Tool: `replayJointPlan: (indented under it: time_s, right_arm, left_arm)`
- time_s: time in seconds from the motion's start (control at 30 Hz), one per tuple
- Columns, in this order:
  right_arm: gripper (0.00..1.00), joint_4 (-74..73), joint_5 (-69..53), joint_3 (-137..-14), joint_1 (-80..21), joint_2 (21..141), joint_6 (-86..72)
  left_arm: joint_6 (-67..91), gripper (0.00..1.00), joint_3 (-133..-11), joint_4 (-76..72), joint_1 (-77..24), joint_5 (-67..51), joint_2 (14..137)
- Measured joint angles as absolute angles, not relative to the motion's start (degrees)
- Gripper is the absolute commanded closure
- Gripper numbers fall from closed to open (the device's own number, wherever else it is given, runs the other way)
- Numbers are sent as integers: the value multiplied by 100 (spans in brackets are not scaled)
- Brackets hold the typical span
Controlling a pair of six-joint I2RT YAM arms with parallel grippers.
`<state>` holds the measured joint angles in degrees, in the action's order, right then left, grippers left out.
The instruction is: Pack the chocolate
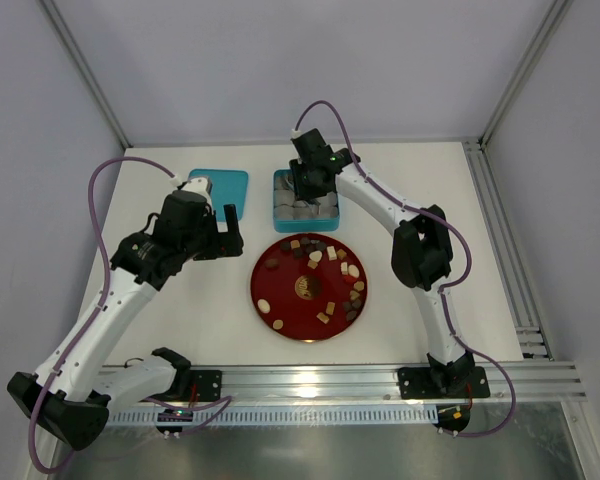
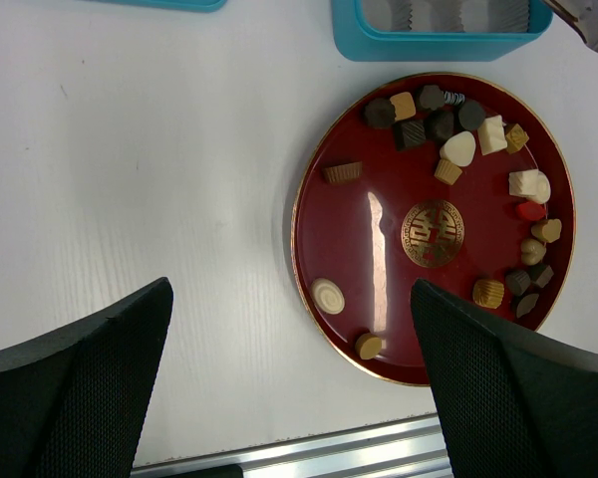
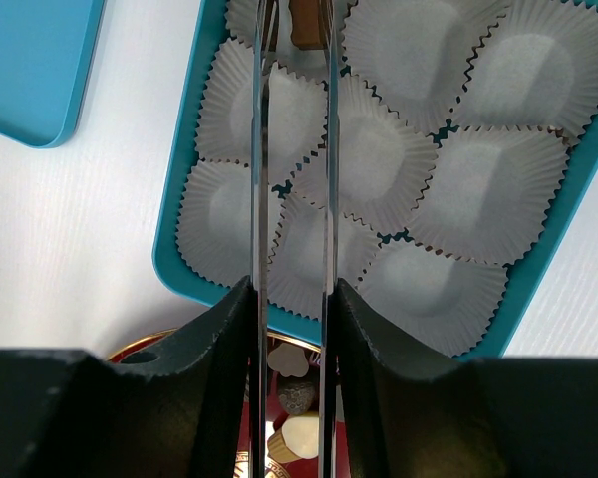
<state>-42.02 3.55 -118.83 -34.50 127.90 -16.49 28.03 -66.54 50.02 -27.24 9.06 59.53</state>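
On the white desk (image 1: 210, 300), your right end effector (image 1: 302, 200) brackets one chocolate (image 3: 307, 22) over the empty-cupped box (image 3: 174, 261), grip unclear; the rest wait on the plate (image 2: 359, 239), left end effector (image 2: 291, 289) agape.

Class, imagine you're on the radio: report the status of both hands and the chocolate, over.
Left hand open, beside red plate. Right hand over blue box, brown chocolate between its tips; grip unclear. Other chocolates on plate. Nothing in the way.

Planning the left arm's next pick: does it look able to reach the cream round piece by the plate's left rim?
Probably yes: the left gripper hangs open beside the plate, the piece lies alone, the right gripper is over the box.
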Motion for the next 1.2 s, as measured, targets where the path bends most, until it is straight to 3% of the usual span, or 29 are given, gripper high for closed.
replayJointPlan:
  time_s: [0.77, 1.2]
  right_arm:
    - [62, -4340, 532, -12258, -3457, 12696, -1636]
    - [62, -4377, 657, -9957, -3522, 10073, -1817]
  left_arm:
    - [2803, 0, -6654, 5002, -2724, 926, 5953]
    - [2814, 0, -6654, 4978, -2724, 910, 5953]
